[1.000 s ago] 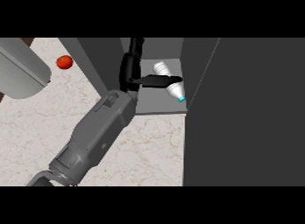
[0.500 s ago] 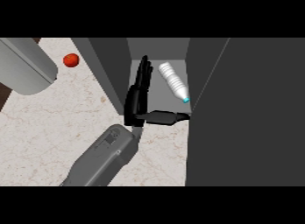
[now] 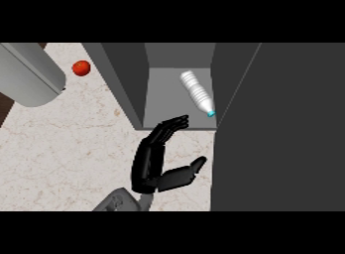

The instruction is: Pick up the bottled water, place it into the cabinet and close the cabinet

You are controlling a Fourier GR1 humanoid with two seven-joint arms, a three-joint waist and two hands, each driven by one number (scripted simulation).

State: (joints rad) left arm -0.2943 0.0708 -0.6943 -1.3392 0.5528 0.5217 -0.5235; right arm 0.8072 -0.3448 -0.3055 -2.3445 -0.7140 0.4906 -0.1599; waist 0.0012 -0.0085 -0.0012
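The clear water bottle [image 3: 197, 93] lies on its side on the cabinet's grey floor [image 3: 164, 101], its blue cap pointing toward the front right corner. My left hand [image 3: 152, 161] is over the counter just in front of the cabinet opening. It is open, fingers bent and pointing at the shelf edge, thumb spread to the right, holding nothing. It is clear of the bottle. The dark cabinet door [image 3: 285, 129] stands open at the right. My right hand does not show.
A grey object fills the upper left corner. A small red round object [image 3: 81, 68] sits on the marble counter [image 3: 66, 144] left of the cabinet's side wall [image 3: 128, 84]. The counter's dark edge runs along the far left.
My left hand has drawn back out of the cabinet toward me. The bottle stays lying on the cabinet floor.
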